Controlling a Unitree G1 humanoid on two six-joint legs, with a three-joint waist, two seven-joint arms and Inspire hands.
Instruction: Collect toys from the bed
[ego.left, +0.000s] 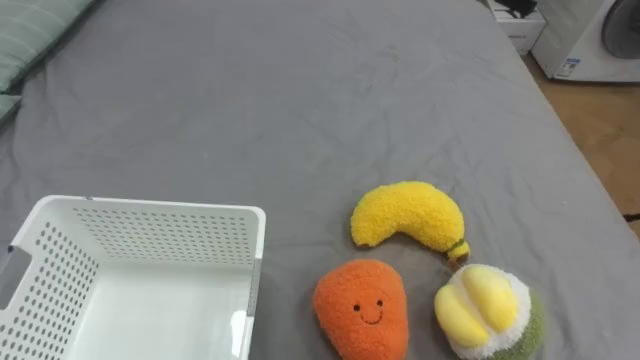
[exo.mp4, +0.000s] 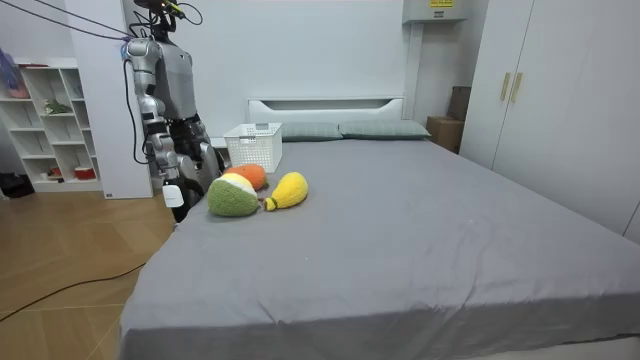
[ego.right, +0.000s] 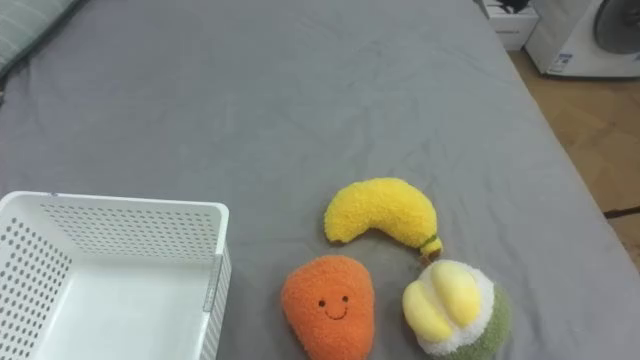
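Three plush toys lie close together on the grey bed (ego.left: 300, 100): a yellow banana (ego.left: 405, 215), an orange toy with a smiling face (ego.left: 362, 305) and a round green toy with a yellow and white middle (ego.left: 488, 310). A white perforated basket (ego.left: 150, 208) stands empty on the sheet to their left. In the room view I stand at the bedside near the toys (exo.mp4: 250, 185) and the basket (exo.mp4: 253, 147). My right hand (exo.mp4: 172, 193) hangs low beside the mattress, apart from the toys.
A striped pillow (ego.left: 30, 40) lies at the bed's far left, and two pillows (exo.mp4: 375, 129) rest by the headboard. A washing machine (ego.left: 600, 35) stands beyond the bed's right edge. An open shelf (exo.mp4: 50, 120) is behind me, a wardrobe (exo.mp4: 560, 100) across the room.
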